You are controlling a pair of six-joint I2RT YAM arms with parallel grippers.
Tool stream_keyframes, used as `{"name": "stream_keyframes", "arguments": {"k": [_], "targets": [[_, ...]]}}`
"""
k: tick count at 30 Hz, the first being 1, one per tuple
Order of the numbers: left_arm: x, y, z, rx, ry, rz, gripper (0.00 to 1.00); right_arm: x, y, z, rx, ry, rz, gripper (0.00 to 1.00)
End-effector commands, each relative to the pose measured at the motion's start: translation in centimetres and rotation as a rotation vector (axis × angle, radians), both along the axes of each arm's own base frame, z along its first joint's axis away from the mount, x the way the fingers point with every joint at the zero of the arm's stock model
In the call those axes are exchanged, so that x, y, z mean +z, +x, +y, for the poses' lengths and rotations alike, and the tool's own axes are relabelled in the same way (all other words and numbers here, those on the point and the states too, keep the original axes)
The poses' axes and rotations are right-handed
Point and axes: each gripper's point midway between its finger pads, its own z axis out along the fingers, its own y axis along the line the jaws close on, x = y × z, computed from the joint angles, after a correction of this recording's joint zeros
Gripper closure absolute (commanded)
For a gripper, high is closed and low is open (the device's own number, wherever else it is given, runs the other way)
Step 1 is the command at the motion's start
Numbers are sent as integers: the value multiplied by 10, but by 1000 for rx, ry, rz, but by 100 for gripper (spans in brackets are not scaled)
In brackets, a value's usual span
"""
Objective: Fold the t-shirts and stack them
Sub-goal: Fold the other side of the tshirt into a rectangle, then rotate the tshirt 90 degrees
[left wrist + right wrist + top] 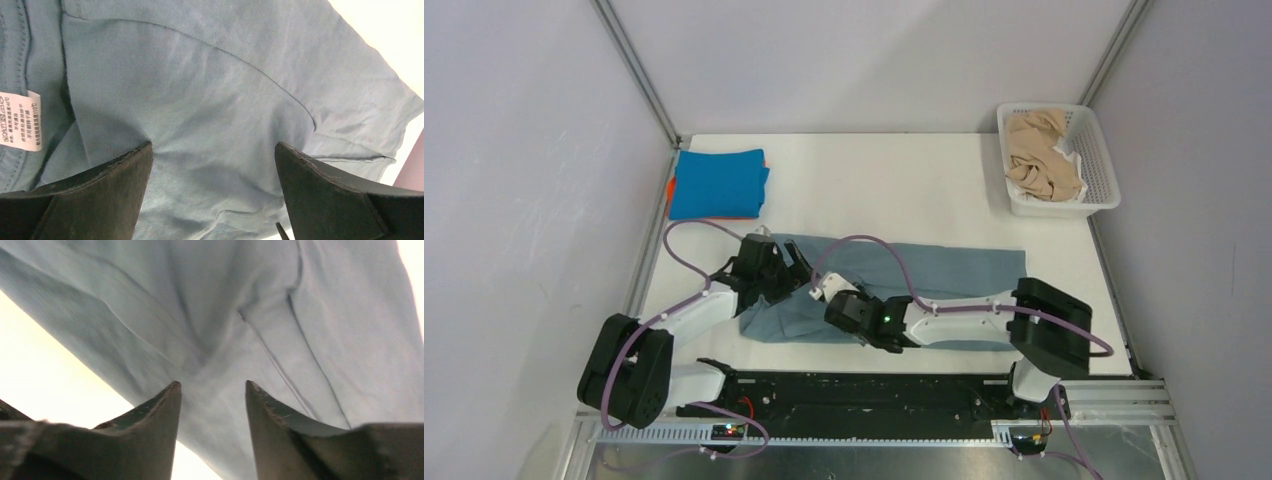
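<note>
Grey-blue t-shirt (pixel 944 268) lies spread beneath both jaw pairs. Left gripper (pixel 214 147): jaws wide, tips on cloth, nothing held. Right gripper (pixel 212 385): jaws part-open over a pucker, no grip. Judgement: pinch the pucker between the tips, then lift both sides evenly.

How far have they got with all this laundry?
Done: a bright blue tee lies folded at the far left on an orange one. In hand: the grey-blue tee lies mid-table as a long strip, with the left fingers and right fingers open over its left end. Left: finish it, stack it, then the beige tees in the basket.
</note>
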Motion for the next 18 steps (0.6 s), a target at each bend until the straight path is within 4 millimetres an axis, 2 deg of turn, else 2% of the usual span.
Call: {"name": "stream_keyframes", "arguments": {"k": [1, 2, 3, 4, 5, 6, 7, 8, 11, 12, 13, 14, 15, 18], "targets": [[-33, -29, 34, 11, 177, 141, 0, 31, -1, -41, -114, 15, -60, 36], [-33, -29, 34, 9, 179, 142, 0, 36, -2, -43, -117, 41, -61, 31], [-32, -27, 33, 6, 179, 140, 0, 45, -4, -44, -115, 97, -63, 19], [-31, -26, 33, 6, 180, 140, 0, 59, -4, -44, -119, 157, -72, 14], [-31, -24, 32, 3, 181, 141, 0, 60, -5, -43, -125, 205, -61, 5], [-28, -20, 31, 1, 181, 133, 0, 73, 1, -46, -150, 266, -61, 3], [-28, -19, 30, -3, 184, 137, 0, 71, 9, -51, -201, 320, -20, 1], [-24, -12, 28, -2, 181, 124, 0, 77, 15, -56, -240, 374, -4, 1], [-23, 2, 22, -6, 181, 138, 0, 67, 46, -78, -438, 584, 206, 1], [-16, 13, 17, -8, 177, 117, 0, 64, 52, -82, -471, 621, 238, 1], [-21, 18, 15, -12, 185, 134, 0, 62, 63, -90, -513, 673, 266, 1], [-11, 34, 9, -13, 178, 107, 0, 62, 73, -93, -532, 696, 260, 1], [-21, 39, 7, -17, 190, 137, 0, 58, 83, -104, -580, 703, 257, 1], [-21, 80, -14, -32, 164, 137, 0, 42, 110, -129, -690, 716, 264, 1]]}}
